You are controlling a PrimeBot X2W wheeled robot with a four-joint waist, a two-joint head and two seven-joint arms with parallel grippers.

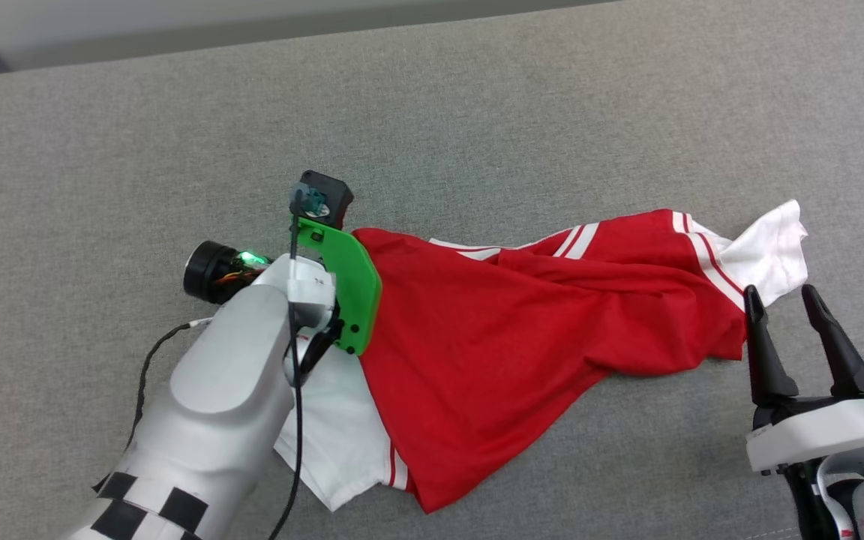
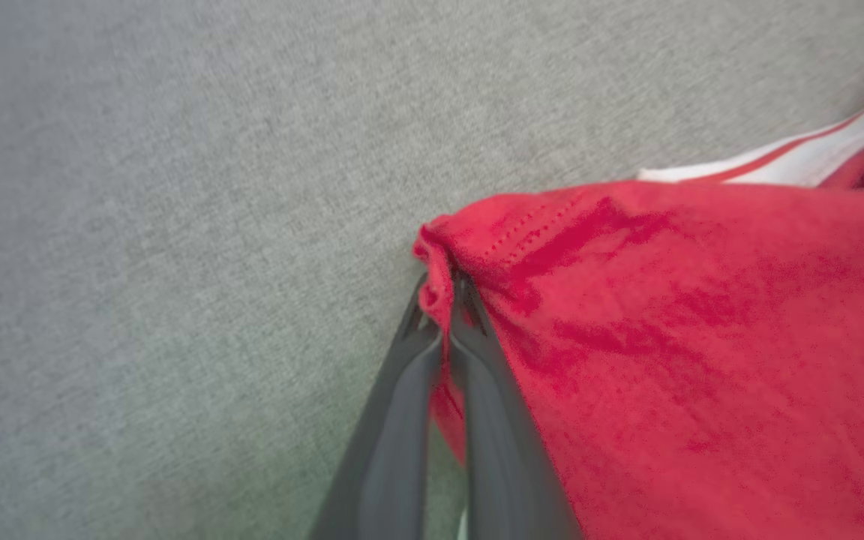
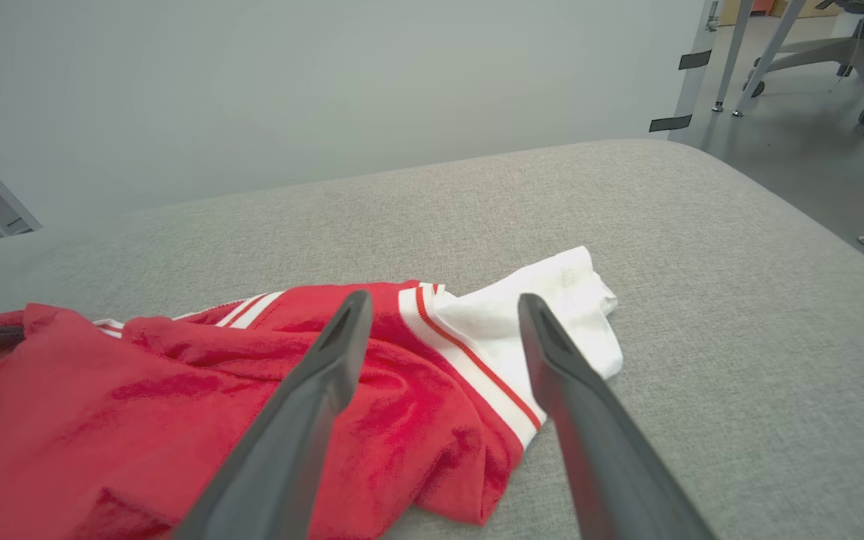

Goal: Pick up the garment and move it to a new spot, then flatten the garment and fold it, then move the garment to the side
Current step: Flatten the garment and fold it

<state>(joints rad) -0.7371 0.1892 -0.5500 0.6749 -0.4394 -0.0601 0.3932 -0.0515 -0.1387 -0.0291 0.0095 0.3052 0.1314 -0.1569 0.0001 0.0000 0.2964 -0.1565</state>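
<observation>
On the pad [image 1: 477,112], the left gripper [image 2: 443,300] is clamped on a corner of the shirt [image 1: 522,315]; the right gripper [image 1: 779,292] gapes beside the sleeve [image 1: 769,251]. Best pinch there, then lift both evenly.

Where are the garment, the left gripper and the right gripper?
garment [image 1: 507,337], head view, red body panel.
left gripper [image 2: 443,298], left wrist view, between fingertips pinching red edge.
right gripper [image 1: 781,294], head view, midway between open fingertips.

Support: wide grey woven-fabric padded surface [image 1: 477,112]. Lying directly on it: crumpled soft red short-sleeved shirt [image 1: 522,322] with striped trim. One white sleeve [image 1: 342,435] spreads flat at the shirt's near-left end, the other white sleeve [image 1: 769,251] at its far-right end.
</observation>
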